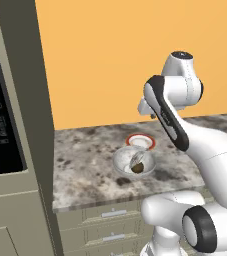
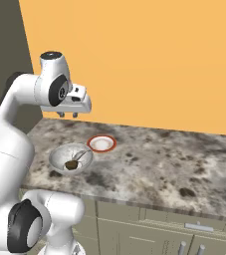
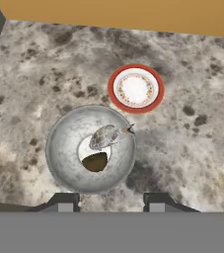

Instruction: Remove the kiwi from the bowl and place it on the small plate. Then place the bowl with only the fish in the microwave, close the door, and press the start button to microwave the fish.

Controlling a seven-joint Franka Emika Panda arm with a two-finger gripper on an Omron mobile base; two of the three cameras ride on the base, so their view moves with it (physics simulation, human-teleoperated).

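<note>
On the speckled stone table point(image 1: 85, 170), the bowl point(image 1: 134, 162) is sitting near the front edge, holding both the kiwi point(image 1: 137, 167) and the fish point(image 1: 136, 158). From the hand view, the kiwi point(image 3: 95, 161) is lying at the bowl's bottom, touching the fish point(image 3: 106, 136), which is resting just beyond it, its tail pointing toward the small plate point(image 3: 135, 89). That plate is lying flat and bare just beside the bowl point(image 3: 64, 148), toward the orange wall point(image 2: 134, 60), apart from the bowl's rim.

Jaws point(image 2: 67, 115): hanging well above the table, pointing down, parted with nothing between them. In the hand view the jaws point(image 3: 107, 203) are showing as two dark tips at the lower edge, the near rim of the bowl sitting between and just beyond them; the kiwi is lying further in, roughly on the midline between the tips, slightly nearer the left one. No contact with bowl, kiwi or fish.

Microwave point(image 1: 0, 110): standing at the far left of the left base view, framed in beige cabinetry, button panel facing the room. Whether its door is open, I cannot tell.
</note>
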